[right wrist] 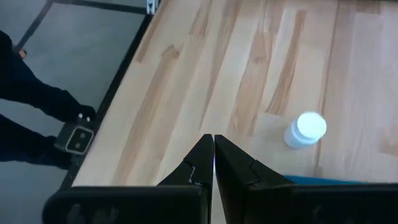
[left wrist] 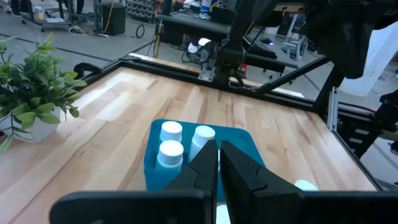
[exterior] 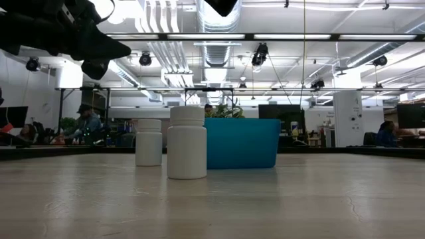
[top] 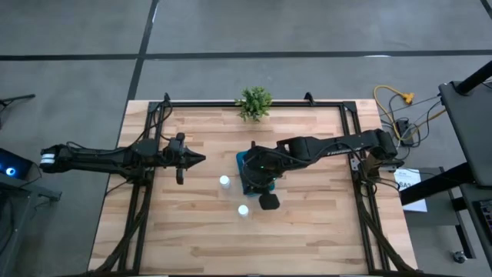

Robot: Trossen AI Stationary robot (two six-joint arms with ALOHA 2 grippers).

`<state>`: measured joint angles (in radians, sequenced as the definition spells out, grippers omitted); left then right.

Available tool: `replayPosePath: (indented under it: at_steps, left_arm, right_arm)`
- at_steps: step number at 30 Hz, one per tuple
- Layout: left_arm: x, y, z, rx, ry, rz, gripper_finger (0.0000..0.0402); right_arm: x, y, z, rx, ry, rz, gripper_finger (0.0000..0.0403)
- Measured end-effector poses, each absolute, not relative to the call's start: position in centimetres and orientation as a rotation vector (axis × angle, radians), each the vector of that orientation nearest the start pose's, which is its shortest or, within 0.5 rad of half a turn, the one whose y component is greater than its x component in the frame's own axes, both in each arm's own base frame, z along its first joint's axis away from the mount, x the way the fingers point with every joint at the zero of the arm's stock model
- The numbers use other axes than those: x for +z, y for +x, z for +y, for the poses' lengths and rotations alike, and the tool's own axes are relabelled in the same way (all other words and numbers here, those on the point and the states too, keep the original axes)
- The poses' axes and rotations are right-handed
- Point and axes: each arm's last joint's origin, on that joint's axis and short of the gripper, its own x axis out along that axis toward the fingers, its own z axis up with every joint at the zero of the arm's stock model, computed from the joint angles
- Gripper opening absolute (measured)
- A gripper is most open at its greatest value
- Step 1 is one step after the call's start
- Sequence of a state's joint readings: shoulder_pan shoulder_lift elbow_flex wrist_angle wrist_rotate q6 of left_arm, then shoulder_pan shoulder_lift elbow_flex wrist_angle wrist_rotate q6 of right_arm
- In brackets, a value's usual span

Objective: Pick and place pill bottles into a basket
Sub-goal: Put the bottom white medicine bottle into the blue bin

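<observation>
The teal basket (left wrist: 155, 168) stands mid-table and holds three white pill bottles (left wrist: 171, 132); in the high view my right arm covers most of the basket (top: 241, 160). Two more pill bottles stand upright on their bases on the table: one (top: 224, 181) by the basket's near left corner, the other (top: 243, 209) nearer the front edge. Above the basket's left end my right gripper (right wrist: 213, 146) hangs shut, slanting down, with nothing in it. Left of the basket and well above the table, my left gripper (top: 201, 158) is shut, level and also holds nothing.
A small green potted plant (top: 254, 102) stands at the middle of the table's far edge. Black frame rails (top: 146, 192) run along the left and right sides. Bare wood lies across the front of the table (top: 254, 246).
</observation>
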<state>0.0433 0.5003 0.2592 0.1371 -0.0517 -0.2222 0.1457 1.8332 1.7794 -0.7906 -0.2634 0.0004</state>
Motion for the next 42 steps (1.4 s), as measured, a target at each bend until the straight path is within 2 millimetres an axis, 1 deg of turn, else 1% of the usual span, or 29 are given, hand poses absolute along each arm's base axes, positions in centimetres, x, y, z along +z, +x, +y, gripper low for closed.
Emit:
replayPosePath:
  at_steps: [8,14,21,30,35,36,38,42]
  left_arm:
    - [21.4,13.4,0.7,0.112,-0.207,0.156,0.0000]
    - [22.0,12.9,0.7,0.112,-0.112,0.109,0.0000]
    - [22.4,12.1,0.7,0.111,-0.113,0.067,0.0000]
    - [22.3,11.8,0.7,0.115,-0.119,0.080,0.0000]
    - [22.2,11.9,0.7,0.119,-0.122,0.089,0.0000]
    - [22.2,12.0,0.7,0.119,-0.122,0.090,0.0000]
    - [22.2,12.0,0.7,0.119,-0.122,0.091,0.0000]
    - [22.3,12.0,0.7,0.119,-0.123,0.084,0.0000]
  right_arm:
    - [33.4,39.2,6.5,0.381,0.055,0.869,0.0008]
    - [33.1,39.2,6.5,0.381,0.054,0.888,0.0008]
    - [32.7,39.1,6.5,0.383,0.050,0.904,0.0008]
    - [32.6,39.1,6.5,0.379,0.056,0.909,0.0008]
    - [31.8,39.6,6.6,0.377,0.058,0.919,0.0008]
    - [31.5,39.9,6.6,0.378,0.056,0.919,0.0008]
    - [31.3,40.3,6.7,0.380,0.053,0.892,0.0008]
    - [30.7,40.6,6.7,0.379,0.054,0.916,0.0008]
